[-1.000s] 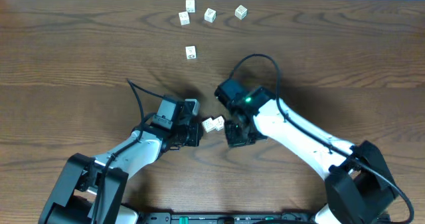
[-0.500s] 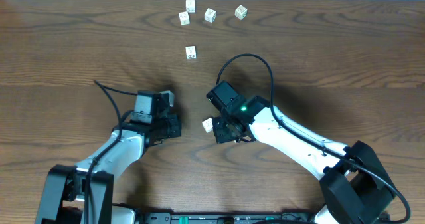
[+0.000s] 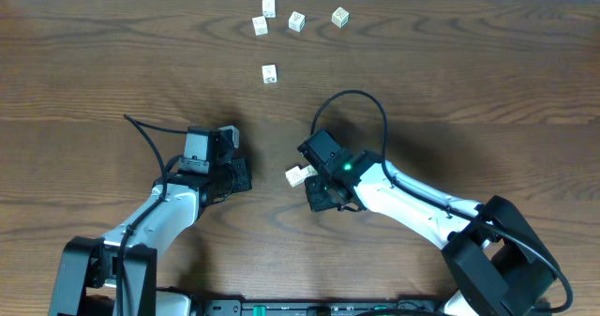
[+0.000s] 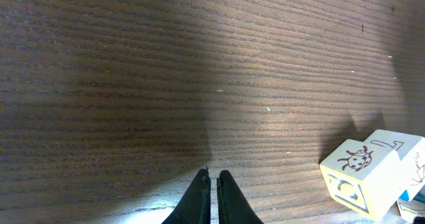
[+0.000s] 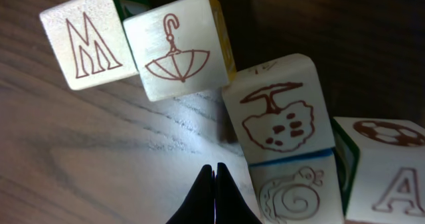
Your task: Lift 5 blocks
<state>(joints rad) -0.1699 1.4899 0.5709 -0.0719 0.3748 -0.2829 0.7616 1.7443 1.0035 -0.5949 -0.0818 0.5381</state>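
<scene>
Two grippers hover low over a dark wooden table (image 3: pixel 84 82) with a block-lifting job in hand. Closest to the robot's base, the right gripper (image 5: pixel 214 179) points straight down at the wood, its fingers pressed together on nothing, the tips in the gap amid a tight cluster (image 3: pixel 298 174) of printed cubes. Just beyond the tips an M block (image 5: pixel 85 46) and an umbrella block (image 5: pixel 180 48) sit side by side. A tree-printed block (image 5: pixel 279 114) lies just to their right, and a ball-and-A block (image 5: pixel 385 167) sits at the frame's edge.

To the left of the right gripper, with the cluster between them, the left gripper (image 4: pixel 214 189) hangs just above bare wood, also pinched shut and empty. A ladybird block (image 4: pixel 362 176) sits off to its right, clear of the tips, with a second cube (image 4: pixel 398 146) touching it behind. Both look to belong to that same cluster.

Closed tips this near the cubes suggest nudging or regrouping rather than a grasp, since neither claw could take a cube without first spreading.

Further up the table from the right gripper, a lone block (image 3: pixel 269 73) lies well apart. Beyond it, a loose row of four blocks (image 3: pixel 296 21) is scattered near the far edge. No block shows off the wood, so by these views the lifting is not yet done.
</scene>
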